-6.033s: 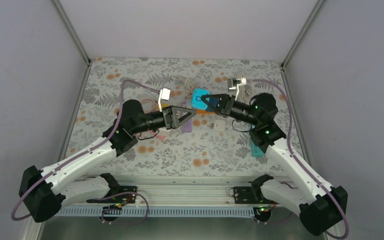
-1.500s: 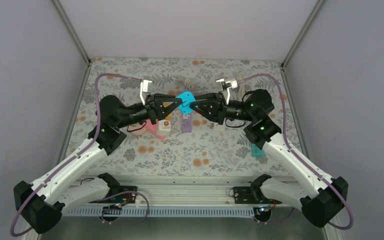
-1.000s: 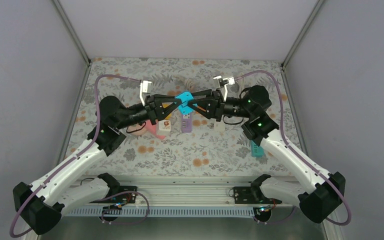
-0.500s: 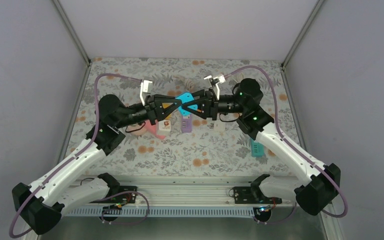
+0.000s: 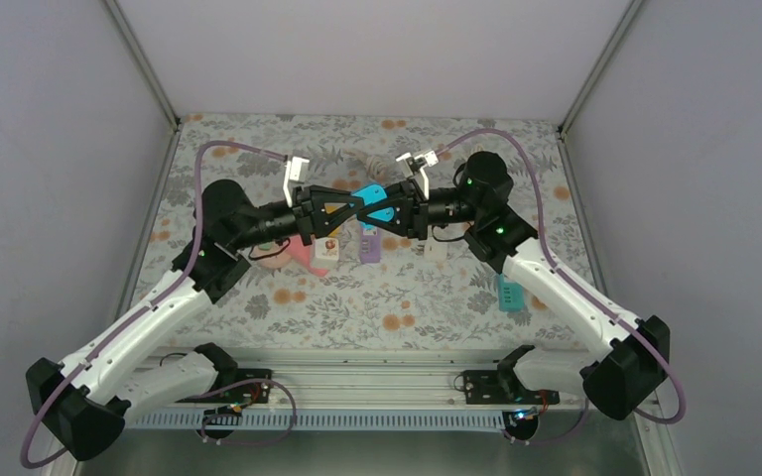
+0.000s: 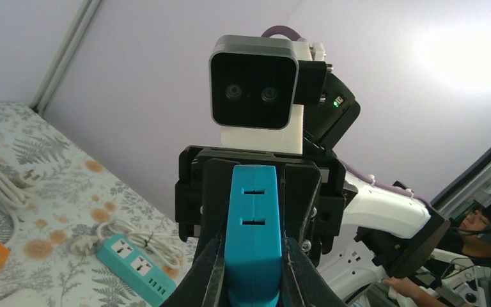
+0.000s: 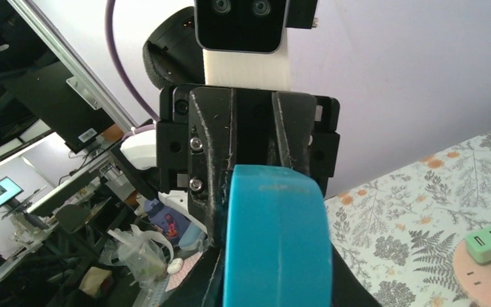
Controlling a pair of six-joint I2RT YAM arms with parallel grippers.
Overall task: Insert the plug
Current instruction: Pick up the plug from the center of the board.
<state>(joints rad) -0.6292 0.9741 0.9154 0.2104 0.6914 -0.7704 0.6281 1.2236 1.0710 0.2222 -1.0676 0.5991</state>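
Observation:
A blue plug (image 5: 372,201) hangs in the air over the middle of the table, between both arms. My left gripper (image 5: 355,206) comes in from the left and is shut on it. In the left wrist view the blue plug (image 6: 252,230) shows two slots on its face, with my left gripper (image 6: 252,259) pressed on both sides. My right gripper (image 5: 387,206) comes in from the right, facing the left one. In the right wrist view the plug's (image 7: 275,230) rounded end fills the gap, and my right gripper (image 7: 276,278) is closing against its sides.
A teal power strip (image 5: 509,294) lies at the right, also in the left wrist view (image 6: 137,262). Below the grippers sit a white adapter (image 5: 436,250), a purple piece (image 5: 370,245) and a pink piece (image 5: 303,255). A white cable (image 5: 367,159) is coiled at the back.
My right arm has moved a little to the left, and its jaws have let go of the blue plug and are closing on it again. The left gripper has risen and closed on the plug.

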